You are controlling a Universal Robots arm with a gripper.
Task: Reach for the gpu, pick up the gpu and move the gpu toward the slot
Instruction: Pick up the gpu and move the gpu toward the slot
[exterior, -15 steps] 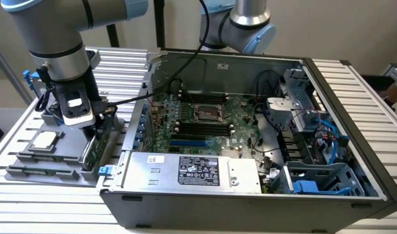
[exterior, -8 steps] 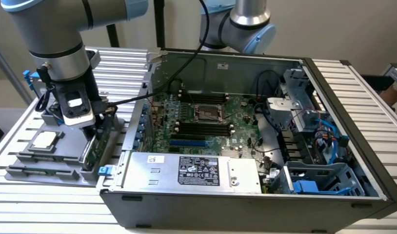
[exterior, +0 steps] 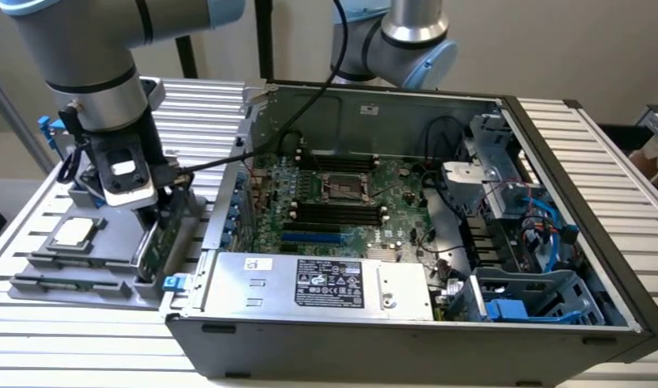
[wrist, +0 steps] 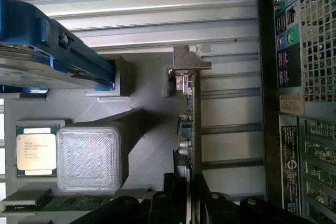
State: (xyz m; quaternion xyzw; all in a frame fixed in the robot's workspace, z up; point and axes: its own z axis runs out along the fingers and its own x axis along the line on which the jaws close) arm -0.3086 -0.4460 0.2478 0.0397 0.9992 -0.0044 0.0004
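- While the gripper [exterior: 154, 212] [wrist: 185, 195] hangs low over a grey parts tray [exterior: 92, 297], its jaws are closed on the gpu [exterior: 162, 242] [wrist: 196, 124], with one black finger against each face of the card.
- The gpu stands on edge in a holder of the tray, on the side nearest the computer case. The wrist view sees it edge-on as a thin dark-green strip, with its silver bracket [wrist: 190, 61] at the end away from the gripper.
- The tray lies on a ribbed metal table [exterior: 92, 356], just beside the case, at the exterior view's left.
- Other pockets of the tray hold four kinds of part:
  - a processor chip [wrist: 35, 150] lying flat
  - a pale ribbed square block [wrist: 89, 158] just beside the chip
  - memory sticks [wrist: 58, 203] lying lengthwise
  - a hard drive with blue side rails [wrist: 52, 51]
- The computer case [exterior: 415, 339] lies on its side with the panel off, open upward.
- Inside the case, a green motherboard [exterior: 351, 218] covers the floor. It has a processor socket [exterior: 345, 187] near its middle and a blue slot [exterior: 313, 239] close to the power supply.
- The silver power supply [exterior: 318, 283], with a black label, runs along the near wall of the case. A blue-grey drive cage [exterior: 523, 299] sits in the corner at the exterior view's right.
- The gpu is outside the case wall, well apart from the blue slot.
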